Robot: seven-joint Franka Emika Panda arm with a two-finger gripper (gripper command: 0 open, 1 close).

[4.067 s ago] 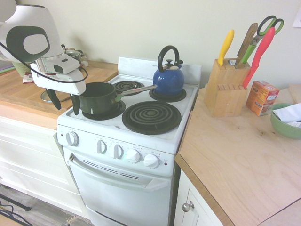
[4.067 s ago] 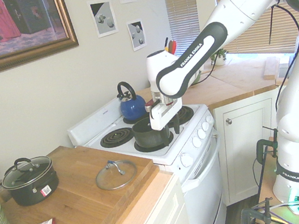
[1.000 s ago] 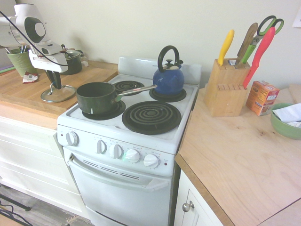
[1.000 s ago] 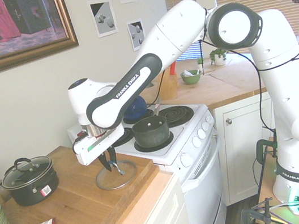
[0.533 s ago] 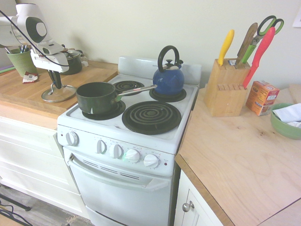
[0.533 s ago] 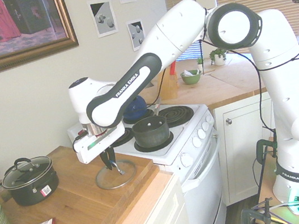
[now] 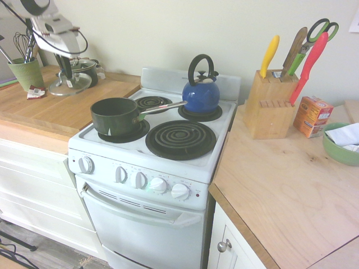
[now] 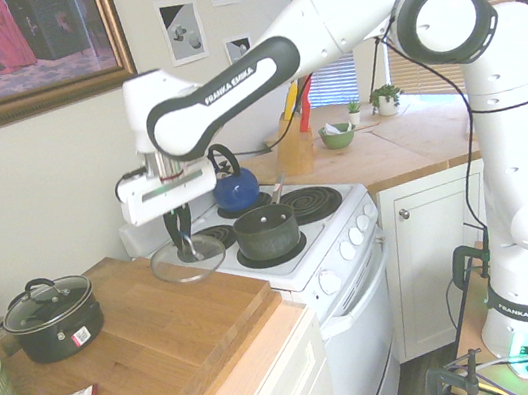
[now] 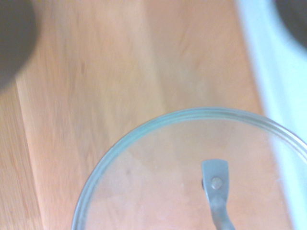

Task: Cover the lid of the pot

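The round glass lid point(image 7: 69, 84) point(image 8: 189, 262) hangs in the air well above the wooden counter, held by its small arched handle. My gripper point(image 7: 67, 73) point(image 8: 186, 248) is shut on that handle from above. In the wrist view the lid point(image 9: 158, 182) fills the lower half, its metal handle foot showing, with the counter blurred beneath. The dark green saucepan point(image 7: 115, 116) point(image 8: 266, 233) stands uncovered on the stove's front left burner, its long silvery handle pointing toward the kettle. The lid is left of the saucepan and higher than its rim.
A blue kettle point(image 7: 201, 93) sits on the back right burner. A squat dark pot point(image 8: 53, 316) with its own lid and a green utensil cup point(image 7: 25, 72) stand on the wooden counter point(image 7: 61, 112). A knife block point(image 7: 269, 103) stands right of the stove.
The gripper has lifted the glass lid off the counter and raised it high, drifting slightly toward the stove. The saucepan has not moved.
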